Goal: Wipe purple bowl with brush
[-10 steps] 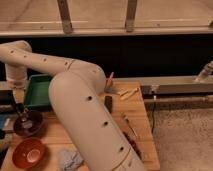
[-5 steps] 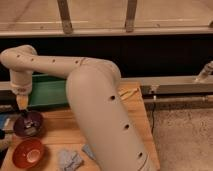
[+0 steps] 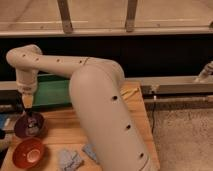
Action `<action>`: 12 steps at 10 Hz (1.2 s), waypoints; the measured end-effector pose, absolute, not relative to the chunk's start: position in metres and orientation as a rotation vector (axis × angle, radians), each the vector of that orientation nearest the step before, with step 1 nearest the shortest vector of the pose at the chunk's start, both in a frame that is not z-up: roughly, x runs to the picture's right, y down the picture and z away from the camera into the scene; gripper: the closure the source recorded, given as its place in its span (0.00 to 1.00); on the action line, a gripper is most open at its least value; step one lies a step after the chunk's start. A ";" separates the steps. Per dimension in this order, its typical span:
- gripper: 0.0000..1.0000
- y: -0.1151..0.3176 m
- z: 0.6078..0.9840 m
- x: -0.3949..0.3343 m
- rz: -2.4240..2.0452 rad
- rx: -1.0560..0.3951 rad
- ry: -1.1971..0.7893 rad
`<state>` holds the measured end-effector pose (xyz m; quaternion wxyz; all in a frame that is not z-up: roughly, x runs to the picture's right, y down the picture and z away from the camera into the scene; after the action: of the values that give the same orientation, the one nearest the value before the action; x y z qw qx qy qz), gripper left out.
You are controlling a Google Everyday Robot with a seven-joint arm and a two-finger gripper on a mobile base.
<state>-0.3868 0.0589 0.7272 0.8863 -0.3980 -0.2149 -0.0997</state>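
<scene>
The purple bowl point(image 3: 24, 128) sits on the wooden table point(image 3: 125, 120) at the left, in front of the green tray. My gripper point(image 3: 28, 104) hangs from the wrist straight above the bowl, pointing down. It is shut on the brush point(image 3: 32, 121), whose lower end reaches into the bowl. The brush's bristles are hard to make out. My large white arm fills the middle of the view and hides much of the table.
A red-orange bowl point(image 3: 28, 152) stands in front of the purple one. A green tray point(image 3: 52, 92) lies behind them. Crumpled blue-grey cloths point(image 3: 70, 160) lie at the front edge. Small yellow items point(image 3: 131, 92) lie at the table's far right. A dark rail runs behind.
My arm has swung to the right and now covers more of the table. The gripper with the brush has moved a little sideways above the purple bowl.
</scene>
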 end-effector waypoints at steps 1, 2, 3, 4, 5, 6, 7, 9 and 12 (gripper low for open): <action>1.00 0.049 0.738 -0.390 -0.211 -0.819 -0.450; 1.00 0.044 0.744 -0.400 -0.226 -0.812 -0.462; 1.00 0.041 0.746 -0.418 -0.253 -0.802 -0.486; 1.00 0.040 0.743 -0.427 -0.272 -0.795 -0.501; 1.00 0.041 0.738 -0.435 -0.293 -0.786 -0.514; 1.00 0.044 0.729 -0.444 -0.313 -0.776 -0.533; 1.00 0.051 0.717 -0.454 -0.335 -0.771 -0.552; 1.00 0.058 0.702 -0.456 -0.340 -0.768 -0.563; 1.00 0.069 0.689 -0.432 -0.308 -0.785 -0.534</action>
<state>-0.4323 0.0692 0.6887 0.8779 -0.3766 -0.2560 -0.1479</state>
